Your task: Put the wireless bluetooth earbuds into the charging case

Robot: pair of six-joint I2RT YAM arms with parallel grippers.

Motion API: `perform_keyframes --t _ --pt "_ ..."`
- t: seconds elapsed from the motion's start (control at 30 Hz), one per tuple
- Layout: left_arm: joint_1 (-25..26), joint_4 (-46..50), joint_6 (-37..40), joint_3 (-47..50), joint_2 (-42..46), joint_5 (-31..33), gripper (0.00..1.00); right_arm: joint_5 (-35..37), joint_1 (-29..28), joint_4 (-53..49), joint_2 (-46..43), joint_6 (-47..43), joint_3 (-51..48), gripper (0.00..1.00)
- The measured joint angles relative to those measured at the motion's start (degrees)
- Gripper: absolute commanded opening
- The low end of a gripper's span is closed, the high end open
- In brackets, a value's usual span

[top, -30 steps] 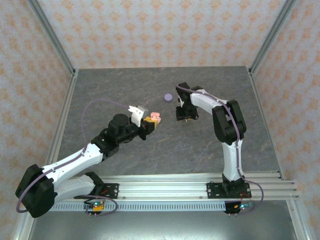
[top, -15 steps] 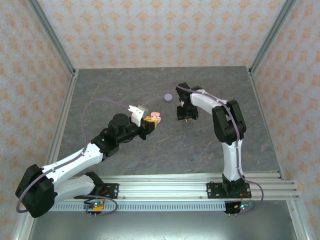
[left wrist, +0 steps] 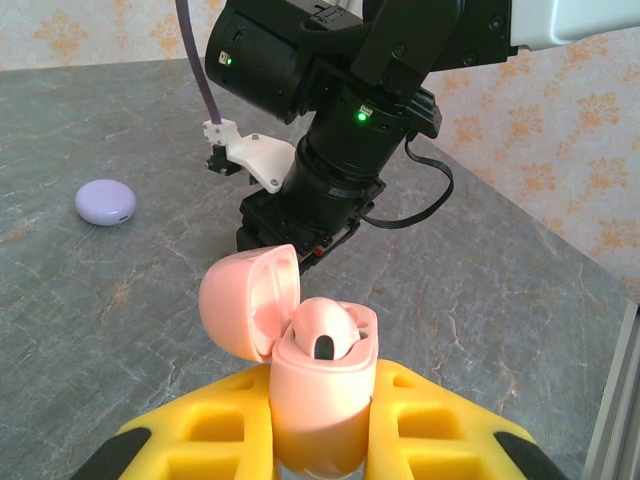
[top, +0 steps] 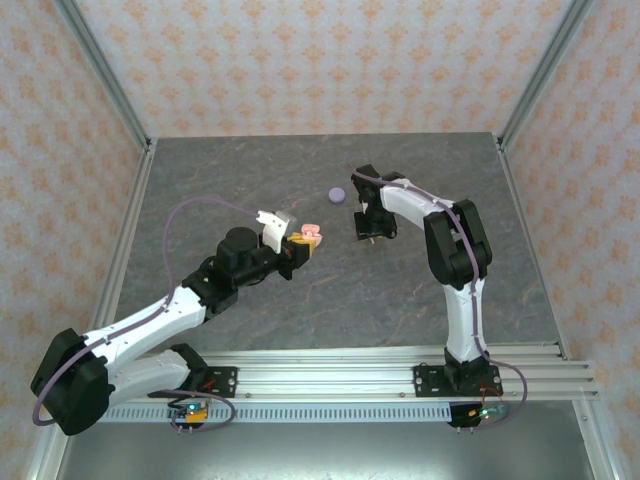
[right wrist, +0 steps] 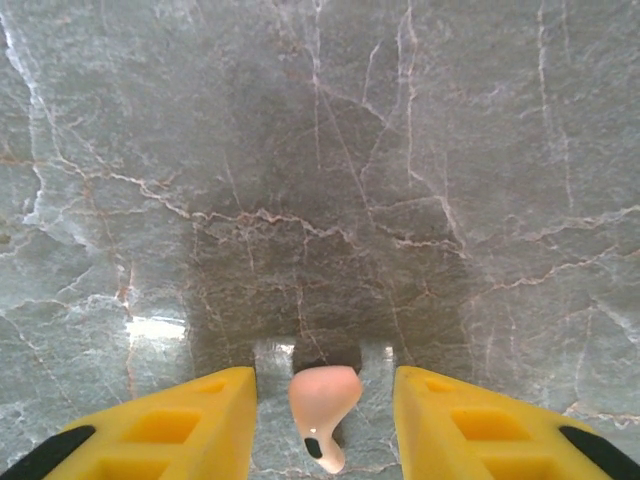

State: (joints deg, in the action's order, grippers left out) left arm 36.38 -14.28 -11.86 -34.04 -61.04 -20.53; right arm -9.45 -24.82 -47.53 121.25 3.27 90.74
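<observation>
My left gripper [left wrist: 320, 425] is shut on a pink charging case [left wrist: 318, 395] and holds it upright above the table. Its lid [left wrist: 250, 300] is swung open to the left, and one pink earbud [left wrist: 325, 330] sits in the case. In the top view the case [top: 311, 234] is at the left gripper [top: 300, 243], mid-table. My right gripper [right wrist: 323, 388] points down at the table, open. A second pink earbud [right wrist: 322, 400] lies between its yellow fingers [right wrist: 190, 420] with a gap on each side. The right gripper [top: 365, 232] stands just right of the case.
A pale purple round disc [top: 338, 195] lies on the grey marbled table [top: 400, 290] behind both grippers, also to the left in the left wrist view as the purple disc [left wrist: 105, 202]. The right arm's wrist [left wrist: 340, 150] hangs close behind the open case.
</observation>
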Motion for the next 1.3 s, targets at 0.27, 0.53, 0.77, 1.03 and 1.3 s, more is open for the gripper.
perform_keyframes --t 0.27,0.53,0.77,1.03,1.3 --pt "0.0 0.0 0.0 0.0 0.0 0.0 0.15 0.5 0.0 0.0 0.3 0.0 0.7 0.41" --pt "0.0 0.0 0.0 0.0 -0.3 0.0 0.15 0.6 0.0 0.0 0.9 -0.2 1.4 0.37" --pt "0.0 0.0 0.0 0.0 -0.4 0.0 0.15 0.5 0.0 0.0 1.1 -0.4 1.6 0.33" --pt "0.0 0.0 0.0 -0.1 -0.6 0.0 0.15 0.4 -0.3 -0.1 1.4 -0.4 1.9 0.26" --pt "0.0 0.0 0.0 -0.1 -0.6 0.0 0.15 0.4 -0.3 -0.1 1.5 -0.3 1.9 0.25"
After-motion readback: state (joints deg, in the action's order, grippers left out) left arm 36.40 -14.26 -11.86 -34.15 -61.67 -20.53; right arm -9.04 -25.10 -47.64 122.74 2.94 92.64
